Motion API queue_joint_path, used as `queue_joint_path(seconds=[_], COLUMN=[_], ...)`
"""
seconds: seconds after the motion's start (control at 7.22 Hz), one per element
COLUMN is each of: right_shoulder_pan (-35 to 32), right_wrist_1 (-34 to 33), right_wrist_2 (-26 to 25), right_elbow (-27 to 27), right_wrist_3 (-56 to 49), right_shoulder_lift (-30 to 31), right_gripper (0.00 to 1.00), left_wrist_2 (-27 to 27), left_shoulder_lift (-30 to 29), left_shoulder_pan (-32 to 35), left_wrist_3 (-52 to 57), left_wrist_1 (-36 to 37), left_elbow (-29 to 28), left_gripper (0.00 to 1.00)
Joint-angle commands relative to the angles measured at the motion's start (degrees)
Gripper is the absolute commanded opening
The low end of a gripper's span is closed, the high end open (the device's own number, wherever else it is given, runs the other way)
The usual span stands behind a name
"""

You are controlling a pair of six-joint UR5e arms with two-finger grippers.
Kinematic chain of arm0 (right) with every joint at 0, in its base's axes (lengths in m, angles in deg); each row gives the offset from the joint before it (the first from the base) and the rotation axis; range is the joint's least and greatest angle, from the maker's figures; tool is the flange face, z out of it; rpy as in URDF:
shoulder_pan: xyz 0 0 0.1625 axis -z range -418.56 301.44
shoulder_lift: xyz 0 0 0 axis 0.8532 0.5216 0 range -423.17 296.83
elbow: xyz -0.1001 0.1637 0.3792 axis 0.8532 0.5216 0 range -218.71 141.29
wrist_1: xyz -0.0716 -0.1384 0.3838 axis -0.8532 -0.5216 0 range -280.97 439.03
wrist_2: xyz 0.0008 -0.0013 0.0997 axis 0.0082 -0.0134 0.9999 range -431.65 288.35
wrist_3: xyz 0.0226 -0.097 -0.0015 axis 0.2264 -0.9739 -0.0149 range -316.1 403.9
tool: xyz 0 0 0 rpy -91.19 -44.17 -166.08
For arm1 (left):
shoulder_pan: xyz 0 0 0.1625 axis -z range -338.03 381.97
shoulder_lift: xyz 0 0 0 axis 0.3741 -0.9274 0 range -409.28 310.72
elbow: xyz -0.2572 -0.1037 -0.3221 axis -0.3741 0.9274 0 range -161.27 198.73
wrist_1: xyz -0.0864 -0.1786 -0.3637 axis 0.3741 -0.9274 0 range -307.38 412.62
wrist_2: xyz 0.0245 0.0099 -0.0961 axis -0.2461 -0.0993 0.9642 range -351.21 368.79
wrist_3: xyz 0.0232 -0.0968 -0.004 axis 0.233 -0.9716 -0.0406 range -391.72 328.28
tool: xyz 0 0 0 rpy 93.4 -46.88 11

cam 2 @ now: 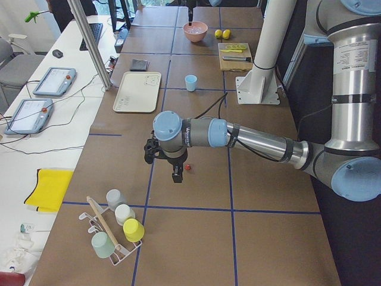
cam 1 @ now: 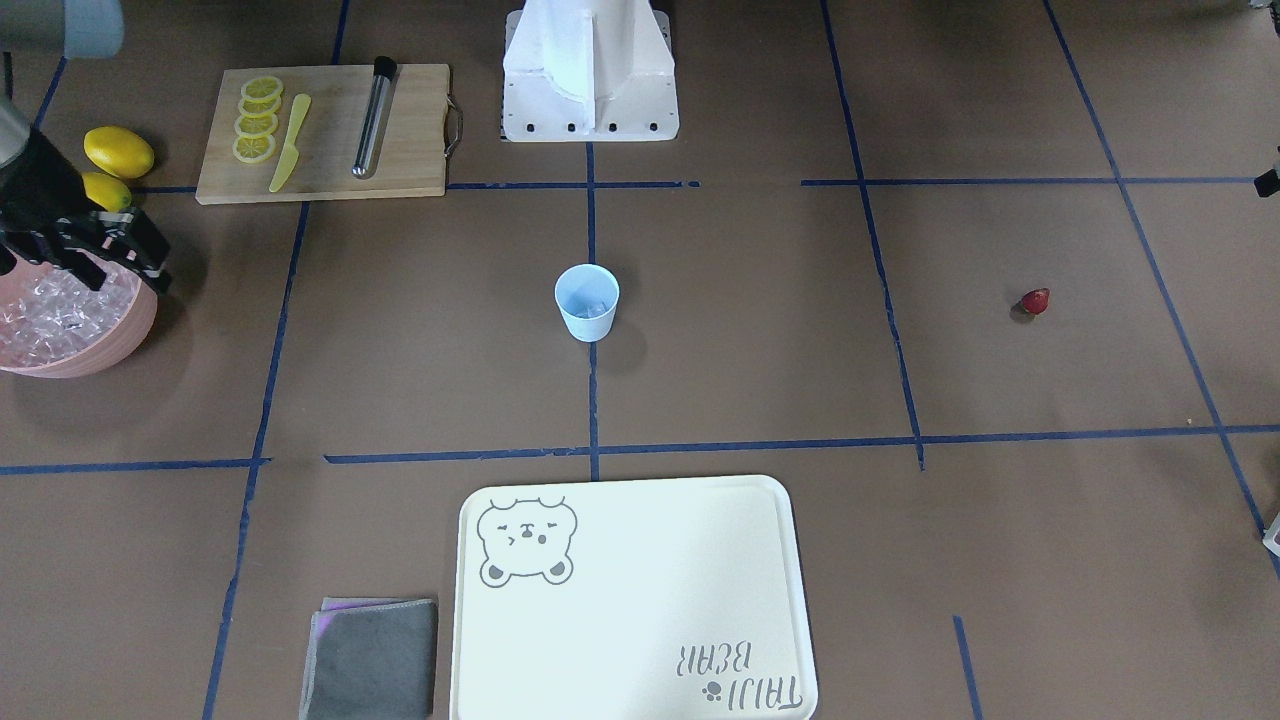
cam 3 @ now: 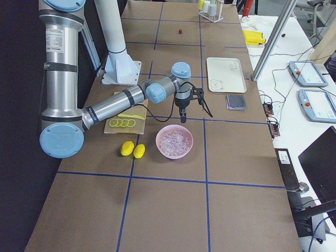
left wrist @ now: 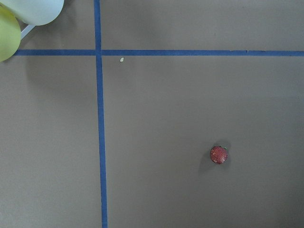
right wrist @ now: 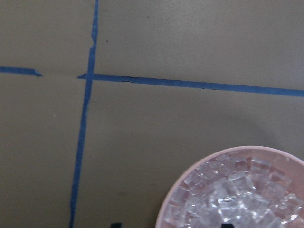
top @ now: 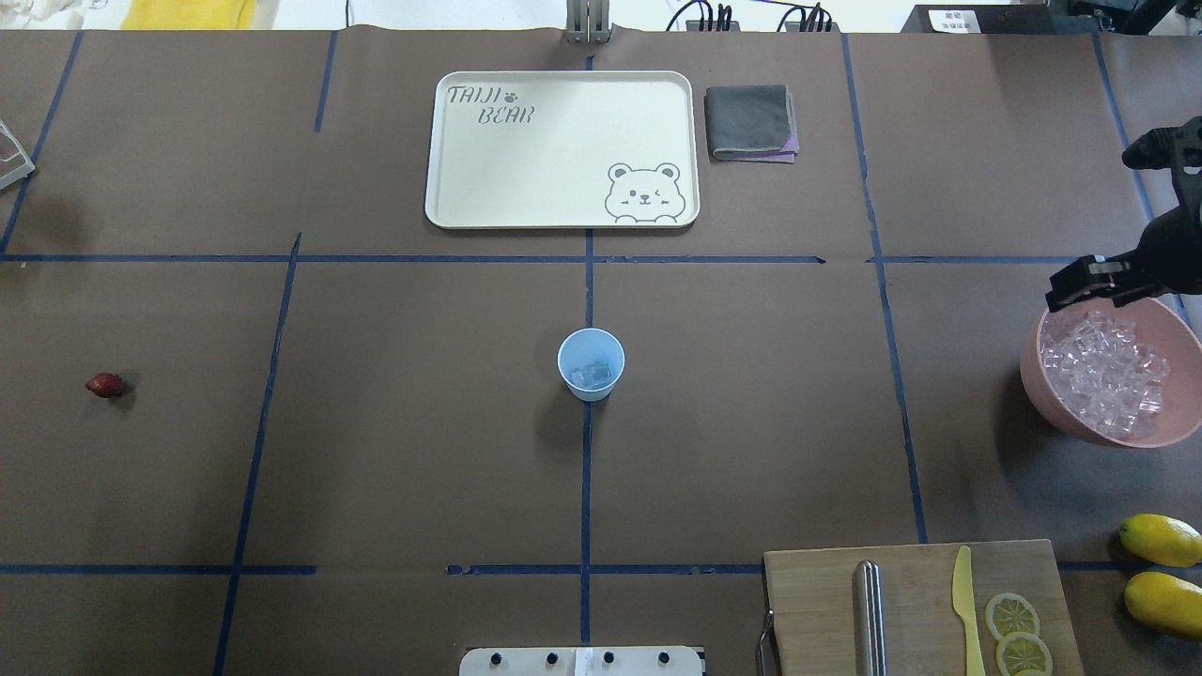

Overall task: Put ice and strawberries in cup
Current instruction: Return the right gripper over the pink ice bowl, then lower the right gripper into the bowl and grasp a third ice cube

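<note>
The pale-blue cup (top: pixel 591 364) stands upright at the table's middle, with a few ice cubes (top: pixel 592 376) inside; it also shows in the front view (cam 1: pixel 587 302). More ice (top: pixel 1103 376) fills the pink bowl (top: pixel 1033 376) at the robot's right. My right gripper (top: pixel 1089 282) hovers over the bowl's far rim, open and empty; its two fingertips (right wrist: pixel 116 224) show apart in the right wrist view. The dark-red strawberry (top: pixel 104 384) lies alone at the robot's left and shows in the left wrist view (left wrist: pixel 219 154). My left gripper (cam 2: pixel 172 170) hangs above the table near it; I cannot tell if it is open.
A wooden cutting board (top: pixel 817 601) holds lemon slices (top: pixel 1011 615), a yellow knife (top: pixel 964 601) and a metal tube (top: pixel 869 615). Two lemons (top: pixel 1160 540) lie beside it. A cream tray (top: pixel 563 150) and a grey cloth (top: pixel 751 122) lie at the far side. A cup rack (cam 2: pixel 116 229) stands at the left end.
</note>
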Motion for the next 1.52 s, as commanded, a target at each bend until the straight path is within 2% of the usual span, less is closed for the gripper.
queue_joint_path(seconds=[0.0,0.14,0.28,1.11,1.25,1.38], right_shoulder_pan=[-0.33,-0.07,1.67,3.98,3.98,4.06], right_wrist_1=[2.65,10.77,15.98,15.60,15.59,15.59], right_wrist_2=[-3.07,-2.89,-2.80,-2.54,-2.54,-2.54], right_elbow=[3.04,7.15,10.15,11.24,11.24,11.24], right_wrist_3=[-13.19,-14.44,-14.02,-13.84,-13.84,-13.84], right_shoulder_lift=[2.04,3.09,3.10,3.36,4.06,4.24], right_gripper=[0.77,0.77,0.77,0.71,0.67,0.55], left_wrist_2=[0.05,0.05,0.05,0.05,0.05,0.05], left_shoulder_lift=[-0.01,0.07,0.08,0.16,0.16,0.16], left_shoulder_pan=[-0.25,-0.25,-0.25,-0.25,-0.25,-0.25], left_wrist_3=[-0.66,-1.62,-1.89,-1.89,-1.89,-1.89], left_wrist_1=[-0.03,0.06,0.14,0.32,0.32,0.32], left_elbow=[0.44,1.31,2.01,2.28,2.20,2.28], left_gripper=[1.00,1.00,1.00,1.00,1.00,1.00])
